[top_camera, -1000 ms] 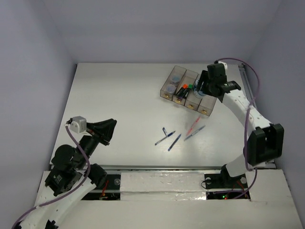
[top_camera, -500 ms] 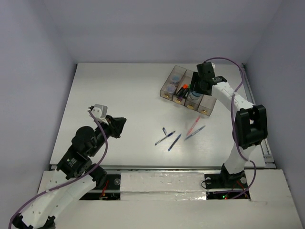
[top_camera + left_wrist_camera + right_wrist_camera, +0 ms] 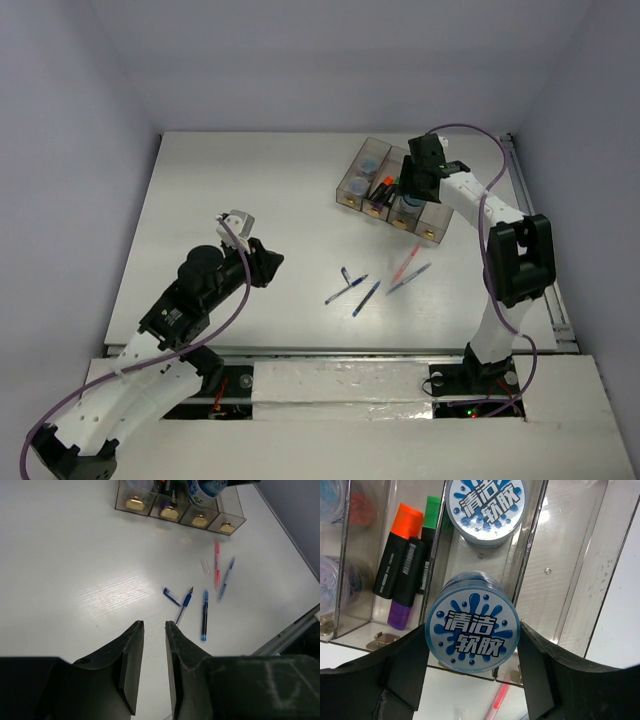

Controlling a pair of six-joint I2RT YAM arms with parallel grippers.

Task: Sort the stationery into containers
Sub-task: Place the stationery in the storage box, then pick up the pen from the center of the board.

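Two round blue-white rolls matter here. The held roll [image 3: 472,635] is clamped across its width by your right gripper [image 3: 470,652], one finger on each side of the rim, and it hangs just above the third bin of the containers [image 3: 570,580]. The twin roll [image 3: 484,507] already lies further along that same bin. Judge the held roll as light and rigid, with a smooth plastic wall that could slide under the pads. Opposite sides of the rim are the right place to hold it, and it should drop flat once you let go. The markers [image 3: 405,575] lie one bin to the left, clear of it.

Your right arm is stretched far toward the back of the table [image 3: 75,555], with its wrist pitched down so the camera looks into the bins. Your left arm is reaching out from its base toward the middle of the table. Your left gripper [image 3: 154,626] holds nothing, its jaws only a narrow slit apart, and it hovers over bare tabletop, aimed at the loose pens [image 3: 204,615], which lie near but not under it. Those pens are thin and lie flat, so they look better gripped at mid-barrel
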